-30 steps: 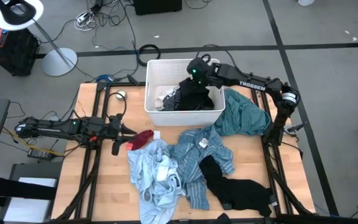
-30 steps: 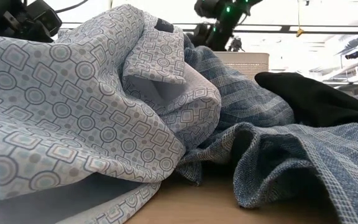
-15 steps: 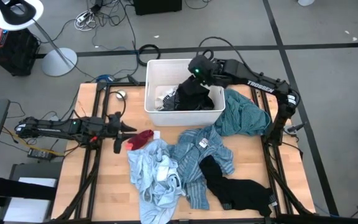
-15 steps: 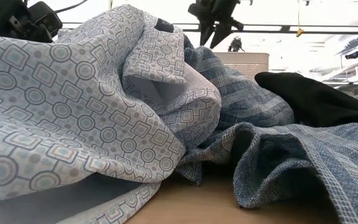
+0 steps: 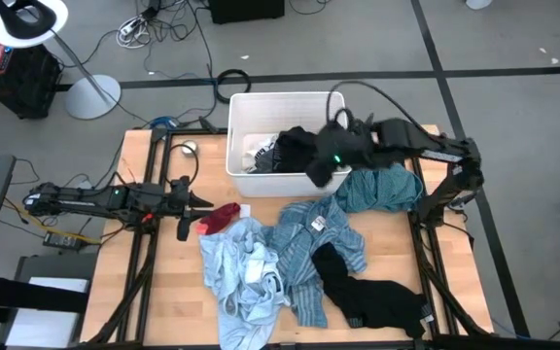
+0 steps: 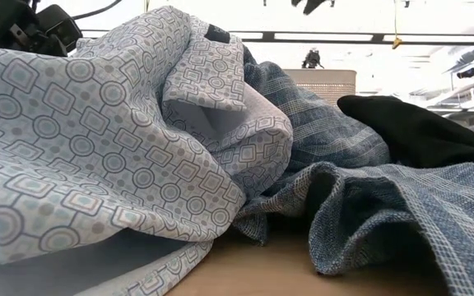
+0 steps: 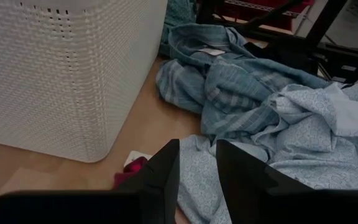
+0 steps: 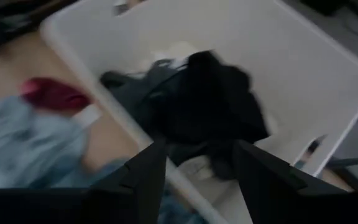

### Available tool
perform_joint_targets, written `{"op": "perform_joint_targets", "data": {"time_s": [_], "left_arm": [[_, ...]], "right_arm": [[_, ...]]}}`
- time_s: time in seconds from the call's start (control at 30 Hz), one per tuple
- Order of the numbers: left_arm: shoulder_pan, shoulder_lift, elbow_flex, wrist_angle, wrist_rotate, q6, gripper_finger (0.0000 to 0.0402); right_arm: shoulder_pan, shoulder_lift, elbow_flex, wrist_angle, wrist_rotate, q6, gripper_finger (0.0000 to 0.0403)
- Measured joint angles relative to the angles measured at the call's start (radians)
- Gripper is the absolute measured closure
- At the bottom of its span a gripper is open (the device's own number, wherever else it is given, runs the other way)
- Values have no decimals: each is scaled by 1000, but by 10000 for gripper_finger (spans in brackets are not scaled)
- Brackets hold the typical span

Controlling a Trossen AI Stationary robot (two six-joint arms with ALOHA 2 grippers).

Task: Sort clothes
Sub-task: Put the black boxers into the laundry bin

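Left gripper (image 5: 185, 206): fingers (image 7: 161, 180) parted with a narrow gap, empty, low over the table's left side (image 5: 163, 253), just left of the small red garment (image 5: 222, 216).

Light blue patterned garment (image 5: 246, 277): heaped at near centre, touching the red one.

Blue striped shirt (image 5: 309, 243): spread just right of it.

White bin (image 5: 236, 131): far centre, holding a black garment (image 5: 295, 148) heaped over other pieces.

Black garment on the table (image 5: 367, 292): near right.

Right gripper (image 5: 331, 160): fingers (image 8: 145, 177) spread, empty, over the bin's near right corner.

Teal garment (image 5: 382, 185): crumpled right of the bin.
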Motion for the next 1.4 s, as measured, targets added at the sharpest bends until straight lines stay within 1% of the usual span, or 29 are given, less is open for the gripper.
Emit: {"op": "perform_joint_targets", "data": {"time_s": [0.07, 0.17, 0.27, 0.4, 0.6, 0.83, 1.0, 1.1, 1.27, 1.4], "left_arm": [[0, 0, 0, 0, 0, 0, 291], [0, 0, 0, 2, 0, 0, 291], [0, 0, 0, 2, 0, 0, 291], [0, 0, 0, 7, 1, -1, 291], [0, 0, 0, 5, 4, -16, 291], [0, 0, 0, 4, 6, -19, 291], [0, 0, 0, -1, 7, -19, 291], [0, 0, 0, -2, 7, -19, 291], [0, 0, 0, -2, 7, -24, 291], [0, 0, 0, -3, 7, -26, 291]], "right_arm": [[67, -8, 0, -18, 6, 41, 218], [175, -7, -1, -54, 47, 103, 220], [268, -8, -32, -68, 68, 173, 224], [373, -7, -95, -102, 66, 303, 227], [507, -7, -251, -81, 6, 488, 227], [678, -6, -457, 105, -56, 688, 232], [771, -6, -589, 227, -182, 803, 233], [812, -6, -670, 352, -178, 855, 233], [843, -6, -815, 543, -176, 881, 230], [846, -6, -912, 633, -177, 913, 222]]}}
